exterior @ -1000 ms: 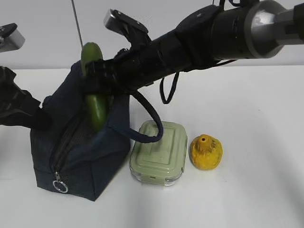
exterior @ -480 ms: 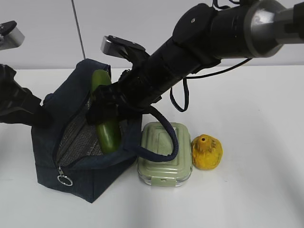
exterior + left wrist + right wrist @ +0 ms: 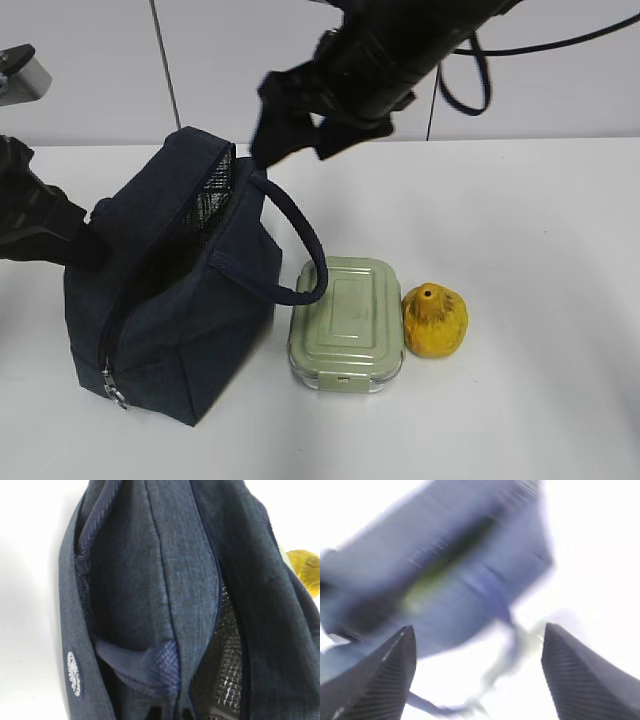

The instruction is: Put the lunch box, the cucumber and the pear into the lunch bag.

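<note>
The navy lunch bag (image 3: 170, 300) stands at the left, its top open and silvery lining (image 3: 212, 195) showing. My left gripper (image 3: 90, 235) is shut on the bag's left top edge; the left wrist view (image 3: 175, 712) is filled with bag fabric (image 3: 125, 580). My right gripper (image 3: 290, 155) hangs open and empty above the bag's opening (image 3: 477, 627). The cucumber (image 3: 425, 587) is a green blur inside the bag and is hidden in the exterior view. The sage-lidded lunch box (image 3: 347, 320) lies right of the bag, with the yellow pear (image 3: 434, 320) beside it.
The bag's looped handle (image 3: 300, 240) droops over the lunch box's left edge. The white table (image 3: 540, 240) runs back to a pale wall. The pear also peeks past the bag in the left wrist view (image 3: 305, 567).
The right gripper let go of the cucumber, which dropped into the bag, then rose up and away open. The bag's opening has narrowed. The left gripper has kept its hold.
</note>
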Action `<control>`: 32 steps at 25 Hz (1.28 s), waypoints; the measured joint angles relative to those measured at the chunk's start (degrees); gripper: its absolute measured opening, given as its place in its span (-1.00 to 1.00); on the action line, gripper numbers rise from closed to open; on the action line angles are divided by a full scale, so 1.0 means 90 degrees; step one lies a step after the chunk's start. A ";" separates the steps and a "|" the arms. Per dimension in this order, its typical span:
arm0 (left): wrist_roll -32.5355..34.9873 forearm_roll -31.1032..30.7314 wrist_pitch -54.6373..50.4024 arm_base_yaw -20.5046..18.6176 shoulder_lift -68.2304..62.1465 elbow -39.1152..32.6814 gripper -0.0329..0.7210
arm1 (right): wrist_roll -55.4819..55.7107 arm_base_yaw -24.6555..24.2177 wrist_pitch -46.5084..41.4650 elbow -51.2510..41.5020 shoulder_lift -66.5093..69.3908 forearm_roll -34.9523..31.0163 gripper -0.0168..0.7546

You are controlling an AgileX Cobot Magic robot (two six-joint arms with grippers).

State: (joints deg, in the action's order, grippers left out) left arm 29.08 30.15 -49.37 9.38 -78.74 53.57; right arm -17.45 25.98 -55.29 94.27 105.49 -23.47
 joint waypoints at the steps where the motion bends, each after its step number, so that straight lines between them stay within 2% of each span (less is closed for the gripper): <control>1: 0.0000 0.0000 0.0000 0.0000 0.0000 0.0000 -0.91 | 0.0181 -0.0036 -0.0156 0.0005 0.0003 0.0303 0.59; 2: 0.0000 0.0000 0.0000 0.0000 0.0000 0.0000 -0.91 | 0.0623 -0.0062 -0.0582 0.0005 -0.0007 0.1046 0.58; 4: 0.0000 0.0000 0.0000 0.0000 0.0000 0.0000 -0.91 | 0.1073 -0.0073 -0.1101 -0.0008 -0.0007 0.1758 0.58; 7: 0.0000 -0.0014 -0.0006 0.0000 0.0000 0.0000 -0.91 | 0.1426 -0.0073 -0.1531 -0.0094 0.0093 0.2246 0.58; 13: 0.0000 -0.0064 -0.0006 0.0000 0.0000 0.0000 -0.91 | 0.1566 -0.0073 -0.1624 -0.0211 0.0650 0.2426 0.56; 20: 0.0000 -0.0069 -0.0012 0.0000 0.0000 0.0000 -0.91 | 0.1589 -0.0073 -0.1624 -0.0211 0.1125 0.2513 0.29; 29: 0.0000 -0.0107 -0.0017 0.0000 0.0000 0.0000 -0.91 | 0.1626 -0.0073 -0.1612 -0.0487 0.1369 0.2608 0.24; 31: 0.0000 -0.0109 -0.0017 0.0000 0.0000 0.0000 -0.91 | 0.1626 -0.0073 -0.1604 -0.0517 0.1369 0.2662 0.16; 32: 0.0000 -0.0109 -0.0017 0.0000 0.0000 0.0000 -0.91 | 0.1626 -0.0073 -0.1604 -0.0517 0.1369 0.2723 -0.08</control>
State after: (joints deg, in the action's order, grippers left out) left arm 29.08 29.17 -49.52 9.38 -78.74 53.57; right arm -2.82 25.32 -69.72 89.61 117.81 1.03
